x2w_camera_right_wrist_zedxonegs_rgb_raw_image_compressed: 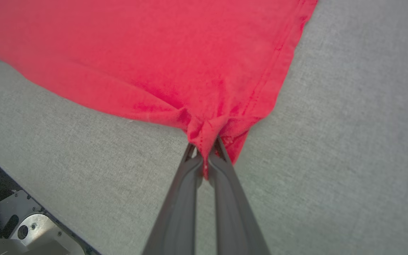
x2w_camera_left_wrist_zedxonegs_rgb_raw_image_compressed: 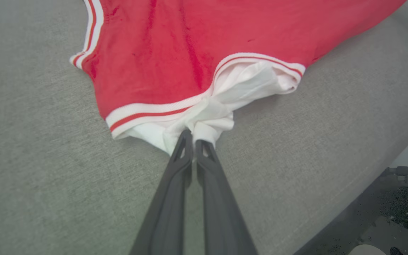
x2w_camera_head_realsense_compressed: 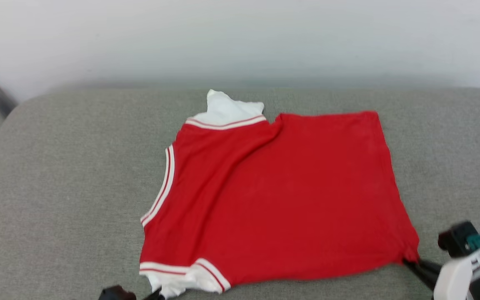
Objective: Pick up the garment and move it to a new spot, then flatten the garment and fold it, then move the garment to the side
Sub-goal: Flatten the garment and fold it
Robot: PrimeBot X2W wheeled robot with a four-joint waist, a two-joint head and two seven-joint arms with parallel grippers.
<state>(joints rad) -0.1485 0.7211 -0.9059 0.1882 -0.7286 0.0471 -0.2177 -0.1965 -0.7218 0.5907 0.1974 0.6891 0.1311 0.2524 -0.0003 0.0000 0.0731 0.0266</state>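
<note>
Two pinches on garment: left tool clamped on white sleeve, right tool clamped on red hem corner.

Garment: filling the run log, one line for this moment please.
garment spread on grey cushion | left end effector shut on white sleeve | right end effector shut on hem corner

Bright, even light; soft, slightly blurred

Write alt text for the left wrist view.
The left gripper, closed, pinches the bunched white sleeve of the red garment, which lies spread on a grey fabric cushion. Red-and-white striped trim borders the sleeve opening.
</note>
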